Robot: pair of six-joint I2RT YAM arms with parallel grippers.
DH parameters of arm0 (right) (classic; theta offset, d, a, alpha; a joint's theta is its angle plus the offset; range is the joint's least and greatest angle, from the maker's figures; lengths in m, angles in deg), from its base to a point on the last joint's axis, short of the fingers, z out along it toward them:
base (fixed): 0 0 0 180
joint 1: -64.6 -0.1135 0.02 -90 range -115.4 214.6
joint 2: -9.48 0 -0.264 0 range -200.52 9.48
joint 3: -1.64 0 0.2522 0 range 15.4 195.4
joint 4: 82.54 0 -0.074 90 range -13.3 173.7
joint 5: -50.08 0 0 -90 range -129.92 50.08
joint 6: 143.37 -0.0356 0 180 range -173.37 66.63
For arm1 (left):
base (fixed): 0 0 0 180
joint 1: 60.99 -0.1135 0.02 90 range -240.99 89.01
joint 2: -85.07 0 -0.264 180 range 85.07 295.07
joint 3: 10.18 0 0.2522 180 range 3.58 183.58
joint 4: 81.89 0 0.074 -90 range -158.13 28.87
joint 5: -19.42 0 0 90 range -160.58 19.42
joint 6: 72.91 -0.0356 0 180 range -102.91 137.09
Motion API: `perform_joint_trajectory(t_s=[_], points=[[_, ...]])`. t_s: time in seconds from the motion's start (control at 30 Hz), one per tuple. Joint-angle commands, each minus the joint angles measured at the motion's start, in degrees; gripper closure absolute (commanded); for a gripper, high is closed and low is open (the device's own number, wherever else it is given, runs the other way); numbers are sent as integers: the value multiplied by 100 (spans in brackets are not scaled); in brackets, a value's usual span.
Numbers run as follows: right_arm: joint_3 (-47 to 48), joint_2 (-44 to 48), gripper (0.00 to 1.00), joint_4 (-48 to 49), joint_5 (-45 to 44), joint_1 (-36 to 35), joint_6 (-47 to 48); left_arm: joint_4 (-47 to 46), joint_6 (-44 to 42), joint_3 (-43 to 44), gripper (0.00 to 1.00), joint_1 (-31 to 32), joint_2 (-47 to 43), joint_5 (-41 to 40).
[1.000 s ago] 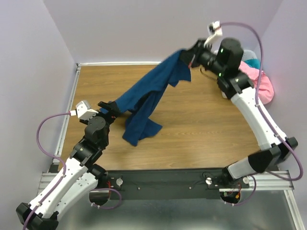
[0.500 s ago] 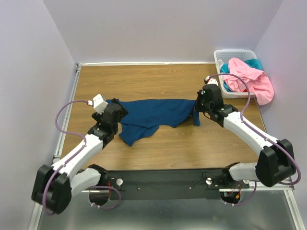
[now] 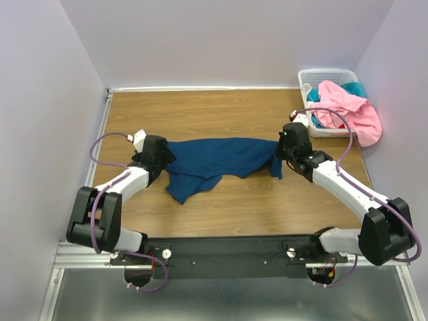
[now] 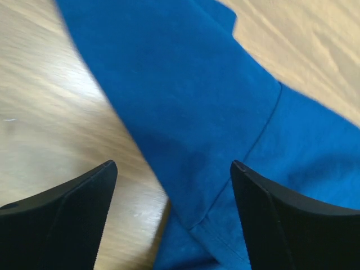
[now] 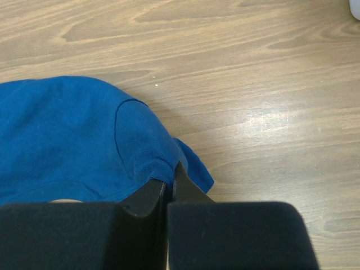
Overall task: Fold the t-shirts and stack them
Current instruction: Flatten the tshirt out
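A dark blue t-shirt lies stretched out sideways on the wooden table, its lower left part bunched into a fold. My right gripper is low at the shirt's right end and shut on a pinch of its edge; in the right wrist view the gripper has cloth between its tips. My left gripper hovers over the shirt's left end, and the left wrist view shows that gripper open wide with blue cloth and a seam below, nothing held. A pink t-shirt and a brighter teal one are at the back right.
A white slatted basket stands at the back right corner, with the pink tee spilling over its rim. Purple walls enclose the table on three sides. A metal rail runs along the left edge. Bare wood lies in front of the shirt.
The right arm has come down from high at the back, and the shirt that hung in the air now lies stretched on the table. The left arm has reached out lower and slightly farther right.
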Motion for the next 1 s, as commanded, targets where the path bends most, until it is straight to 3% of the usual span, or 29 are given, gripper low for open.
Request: perform_joint_trajectory(t_s=[0.0, 0.17, 0.37, 0.73, 0.97], points=[[-140, 146, 93, 146, -360, 24, -87, -195, -291, 190, 12, -32, 367, 782], [-210, 331, 93, 146, -298, 24, -87, -169, -185, 242, 14, -32, 798, 791], [-228, 384, 93, 146, -412, 32, -104, -108, -185, 409, 33, -23, 1089, 739], [-236, 445, 93, 137, -509, 24, -60, -90, -282, 638, 100, -23, 1343, 545], [-123, 498, 94, 146, -623, 24, 97, -222, -492, 778, 100, -23, 1003, 616]])
